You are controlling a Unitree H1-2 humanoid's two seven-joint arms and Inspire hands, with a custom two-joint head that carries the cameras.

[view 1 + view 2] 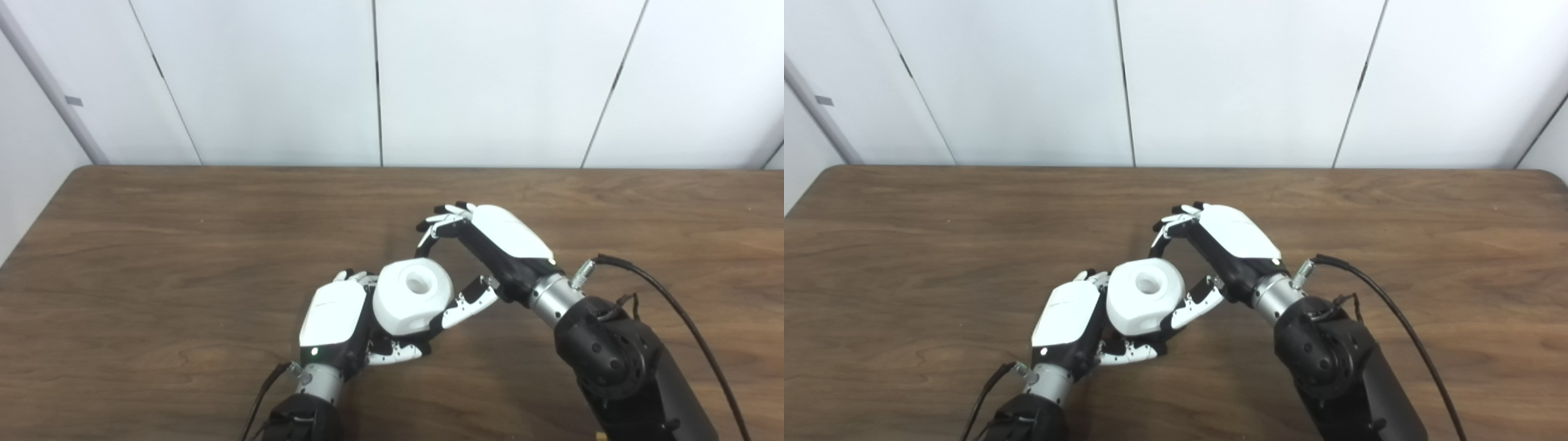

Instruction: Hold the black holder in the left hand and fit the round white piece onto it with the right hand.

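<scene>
The round white piece [411, 297], with a hole in its top, sits upright in my left hand [334, 315] near the table's front middle. My left hand's fingers are closed around the base under it. The black holder is almost wholly hidden beneath the white piece and the fingers. My right hand [502, 239] is just right of and behind the piece. Its fingers [442, 222] are curled, with a fingertip against the piece's far side. Its thumb [468, 304] lies close against the piece's right side. The piece also shows in the right eye view [1145, 297].
The brown wooden table [153, 245] runs to a white panelled wall at the back. A black cable [674, 300] loops from my right wrist over the table's right side.
</scene>
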